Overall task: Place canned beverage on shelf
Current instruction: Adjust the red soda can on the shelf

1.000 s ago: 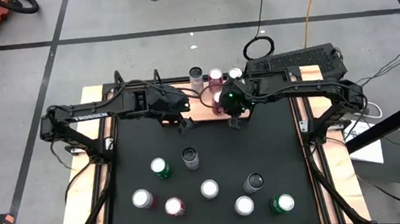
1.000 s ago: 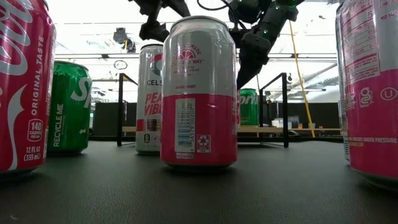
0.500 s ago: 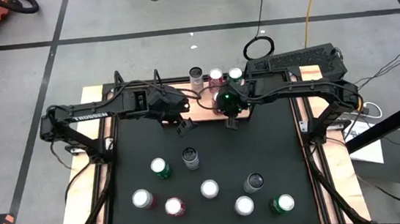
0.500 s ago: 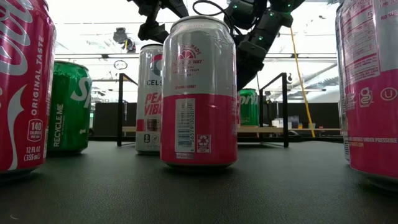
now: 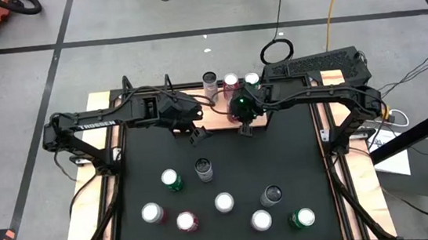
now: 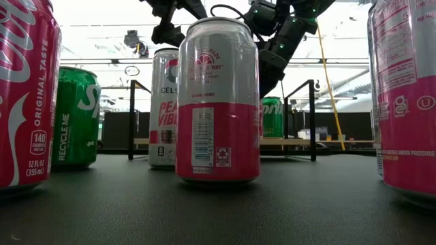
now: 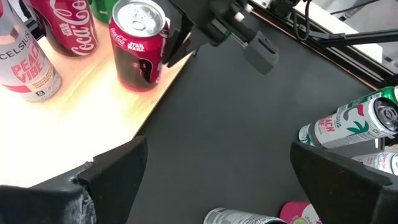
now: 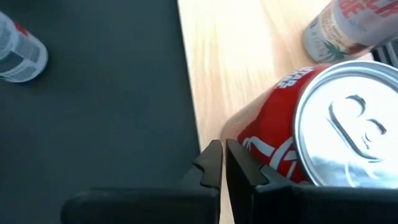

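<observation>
Showing the right end effector (image 8: 220, 163) clenched, empty, beside a red can (image 8: 311, 130) standing upright on the shelf (image 8: 249, 56) — the left end effector (image 5: 198, 135) hovers nearby, released.

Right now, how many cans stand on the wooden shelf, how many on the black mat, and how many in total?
Cans on the shelf: 4
Cans on the black mat: 8
Total: 12
</observation>
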Available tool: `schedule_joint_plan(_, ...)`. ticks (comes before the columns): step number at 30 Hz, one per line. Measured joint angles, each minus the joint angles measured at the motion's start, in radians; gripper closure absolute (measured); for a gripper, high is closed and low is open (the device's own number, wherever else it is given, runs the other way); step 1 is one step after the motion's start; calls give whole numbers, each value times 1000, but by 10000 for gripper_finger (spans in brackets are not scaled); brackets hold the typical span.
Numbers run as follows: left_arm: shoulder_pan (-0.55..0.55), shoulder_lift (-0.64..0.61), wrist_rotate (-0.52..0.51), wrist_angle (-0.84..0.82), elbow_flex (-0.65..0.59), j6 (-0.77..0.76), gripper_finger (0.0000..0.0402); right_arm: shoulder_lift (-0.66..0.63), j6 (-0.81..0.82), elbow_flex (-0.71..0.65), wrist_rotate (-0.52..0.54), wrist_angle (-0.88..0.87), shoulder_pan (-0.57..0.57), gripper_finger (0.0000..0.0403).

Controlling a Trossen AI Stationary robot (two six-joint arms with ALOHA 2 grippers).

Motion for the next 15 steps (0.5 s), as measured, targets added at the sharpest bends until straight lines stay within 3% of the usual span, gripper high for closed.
schedule_joint_plan(15, 0, 0, -3, 0, 0, 1, 4, 0, -4, 4, -2, 86, -45, 403)
